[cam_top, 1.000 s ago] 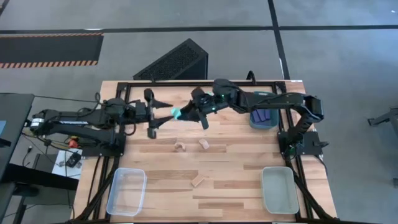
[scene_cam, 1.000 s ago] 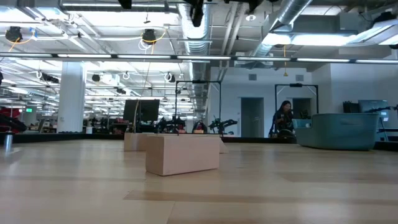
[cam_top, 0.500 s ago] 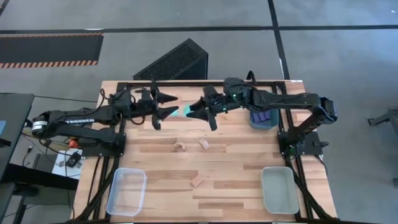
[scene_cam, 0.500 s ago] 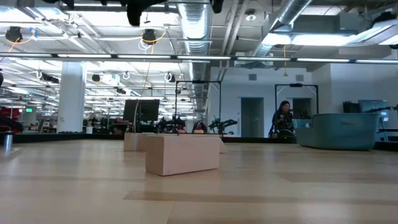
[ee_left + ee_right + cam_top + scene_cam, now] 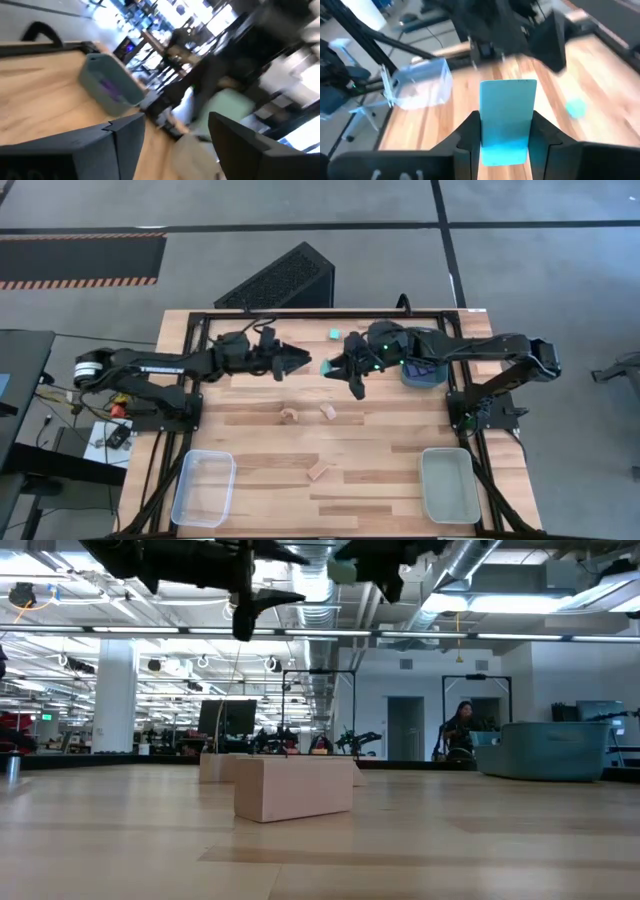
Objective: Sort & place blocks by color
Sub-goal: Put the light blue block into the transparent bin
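Bare wood spreads across the bench [image 5: 250,460] below both raised arms. Right gripper [image 5: 338,367] clamps a teal block [image 5: 507,120]; left gripper [image 5: 297,361], fingers spread and empty, faces it. Another teal cube [image 5: 335,334] sits near the far edge; pale blocks [image 5: 327,411] lie mid-bench.

Robotics lab or industrial workshop, open-plan. Butcher-block wooden table [image 5: 300,442] on a black metal frame [image 5: 200,320], standing on bare grey concrete floor [image 5: 520,250]. Orange-and-black hazard striping [image 5: 80,280] on the floor beyond the table's far left corner. Behind the table: exposed silver ducts [image 5: 310,585], strip lighting, a white column [image 5: 115,700], monitors [image 5: 227,720], a person [image 5: 457,735] at a doorway.
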Robot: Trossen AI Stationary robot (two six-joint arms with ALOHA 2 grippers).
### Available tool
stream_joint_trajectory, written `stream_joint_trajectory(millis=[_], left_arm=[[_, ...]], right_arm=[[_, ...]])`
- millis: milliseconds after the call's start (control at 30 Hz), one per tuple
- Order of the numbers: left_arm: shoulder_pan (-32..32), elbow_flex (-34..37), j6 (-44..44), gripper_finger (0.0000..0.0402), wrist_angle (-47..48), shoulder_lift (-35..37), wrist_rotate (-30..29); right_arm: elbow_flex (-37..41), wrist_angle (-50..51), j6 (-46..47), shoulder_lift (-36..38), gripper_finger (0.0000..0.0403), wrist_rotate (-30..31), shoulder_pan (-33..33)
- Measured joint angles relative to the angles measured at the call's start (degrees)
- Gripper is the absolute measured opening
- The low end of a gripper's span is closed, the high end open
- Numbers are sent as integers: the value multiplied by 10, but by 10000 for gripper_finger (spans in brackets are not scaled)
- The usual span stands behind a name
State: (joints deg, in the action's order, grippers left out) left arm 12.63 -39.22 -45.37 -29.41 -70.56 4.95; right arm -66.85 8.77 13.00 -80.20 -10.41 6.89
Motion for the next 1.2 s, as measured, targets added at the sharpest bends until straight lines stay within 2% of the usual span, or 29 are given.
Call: stream_joint_trajectory(millis=[100, 200, 333, 400, 467, 633, 833, 933, 1200], left_arm=[[-12, 0, -52, 238, -79, -34, -13], [-18, 0, -95, 270, -137, -65, -3], [-20, 0, -128, 311, -162, -94, 23], [-20, 0, -111, 323, -171, -100, 28], [-25, 0, -46, 327, -180, -102, 31], [-60, -21, 155, 315, -181, -102, 30], [-110, -54, 338, 286, -139, -101, -59], [-115, -69, 361, 271, -98, -101, -93], [-96, -76, 349, 227, -73, -101, -100]], right_arm=[[25, -7, 5, 16, 113, 2, -1], [26, -14, -4, 26, 113, 10, -11], [26, -21, -49, 28, 113, 81, -32], [26, -16, -58, 28, 114, 104, -38], [26, -17, -50, 24, 118, 101, -39], [26, -9, -6, 22, 134, 89, -39], [26, -12, -13, 22, 135, 88, -39], [26, -10, -13, 22, 135, 88, -39], [25, -21, -25, 22, 135, 87, -43]])
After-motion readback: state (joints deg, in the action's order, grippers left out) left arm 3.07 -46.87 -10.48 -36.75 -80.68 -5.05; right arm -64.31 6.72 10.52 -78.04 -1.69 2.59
